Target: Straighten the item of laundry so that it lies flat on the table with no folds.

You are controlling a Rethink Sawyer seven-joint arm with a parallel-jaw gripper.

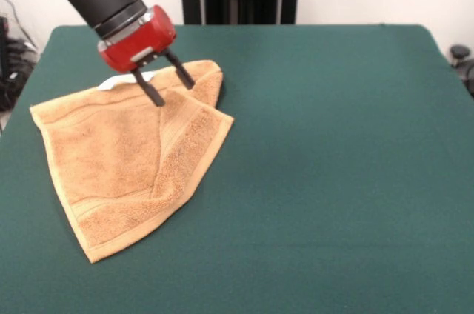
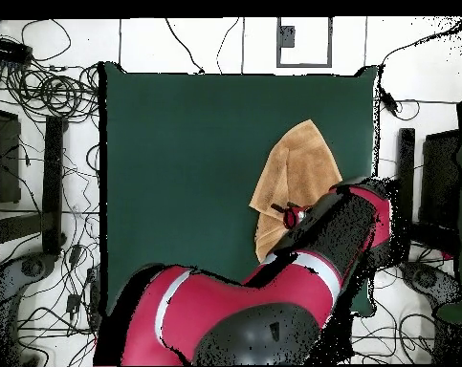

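Table point(image 1: 333, 181): dark green, bare across its near and right parts.
Towel point(image 1: 111, 158): golden-tan, on the table's left side in the front view; its right part is folded over the rest, with a border band running diagonally.
White tag point(image 1: 118, 81): peeks out at the towel's far edge.
My gripper point(image 1: 171, 90): jaws spread apart, empty, tips just above the towel's far folded corner.

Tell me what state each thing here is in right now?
Towel: lying on the table, one side folded over itself, not flat.
Gripper: open, fingers spread just above the towel's folded far part.
Table: green top, towel lying near one side.
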